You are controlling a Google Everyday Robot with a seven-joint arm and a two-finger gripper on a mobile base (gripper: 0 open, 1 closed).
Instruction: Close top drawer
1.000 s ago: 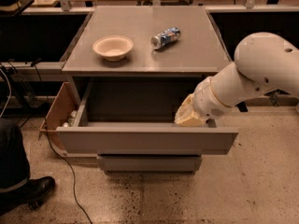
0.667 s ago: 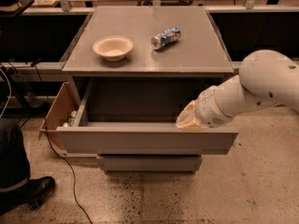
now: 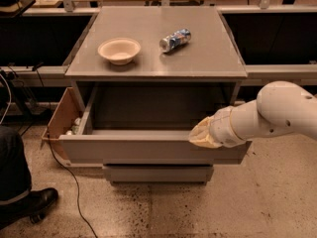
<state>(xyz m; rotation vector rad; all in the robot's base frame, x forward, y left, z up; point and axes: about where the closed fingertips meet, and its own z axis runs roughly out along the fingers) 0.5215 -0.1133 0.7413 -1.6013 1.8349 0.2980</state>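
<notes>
The top drawer (image 3: 143,150) of the grey cabinet stands pulled far out, its plain flat front facing me and its inside dark. My white arm reaches in from the right. The gripper (image 3: 202,134) sits under a tan cover at the drawer's right end, at the top edge of the front panel. Its tip is over or just in front of that edge; I cannot tell which.
A tan bowl (image 3: 119,50) and a lying can (image 3: 175,39) rest on the cabinet top (image 3: 208,58). A lower drawer (image 3: 158,173) shows below. A cardboard box (image 3: 62,125) stands at the left. A person's leg and shoe (image 3: 29,205) and a floor cable are bottom left.
The arm and gripper have shifted mainly down, from above the drawer's front edge to that edge. The drawer has not visibly moved.
</notes>
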